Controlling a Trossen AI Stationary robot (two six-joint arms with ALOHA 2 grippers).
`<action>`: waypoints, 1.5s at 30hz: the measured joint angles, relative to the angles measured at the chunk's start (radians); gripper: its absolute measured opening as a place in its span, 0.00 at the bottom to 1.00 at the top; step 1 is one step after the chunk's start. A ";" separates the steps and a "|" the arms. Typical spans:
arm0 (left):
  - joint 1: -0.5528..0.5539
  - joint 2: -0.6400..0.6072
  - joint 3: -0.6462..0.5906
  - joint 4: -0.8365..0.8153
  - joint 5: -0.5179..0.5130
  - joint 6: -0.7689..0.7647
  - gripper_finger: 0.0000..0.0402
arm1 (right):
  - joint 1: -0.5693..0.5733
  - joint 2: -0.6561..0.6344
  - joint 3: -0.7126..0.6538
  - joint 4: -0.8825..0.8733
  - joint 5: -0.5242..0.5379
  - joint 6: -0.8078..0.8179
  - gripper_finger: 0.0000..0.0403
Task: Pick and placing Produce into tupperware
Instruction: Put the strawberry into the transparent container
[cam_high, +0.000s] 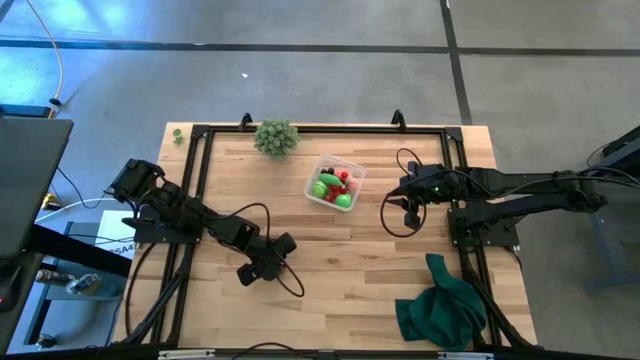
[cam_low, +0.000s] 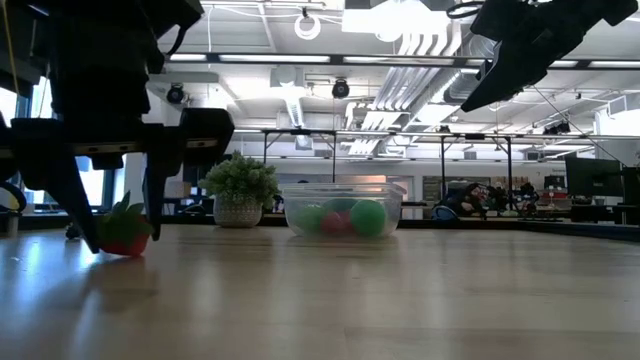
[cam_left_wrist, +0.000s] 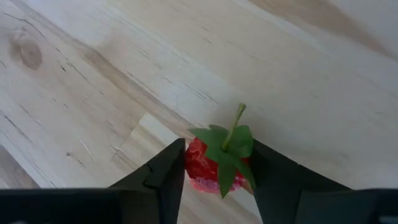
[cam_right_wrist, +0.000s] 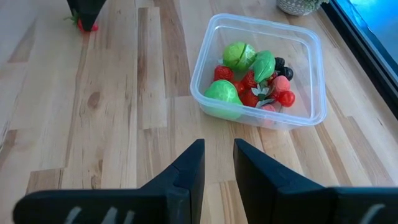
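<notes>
One red strawberry sits between the left tool's parted fingers; right tool slightly apart near one tupperware.

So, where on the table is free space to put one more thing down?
Bare wood lies between the tupperware and the left gripper, which straddles a strawberry, and along the near edge left of the green cloth. It is crowded around the tupperware: potted plant on one side, right gripper on the other.
</notes>
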 joint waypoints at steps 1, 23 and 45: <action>0.000 0.000 0.000 0.000 0.000 0.000 0.37 | 0.000 0.000 0.000 0.000 0.000 0.000 0.19; 0.000 0.000 0.076 0.053 -0.069 -0.103 0.36 | 0.000 0.000 0.000 0.000 -0.007 0.000 0.19; 0.229 -0.001 0.641 -0.343 -0.274 -0.049 0.36 | 0.000 0.000 0.000 0.000 -0.004 0.000 0.19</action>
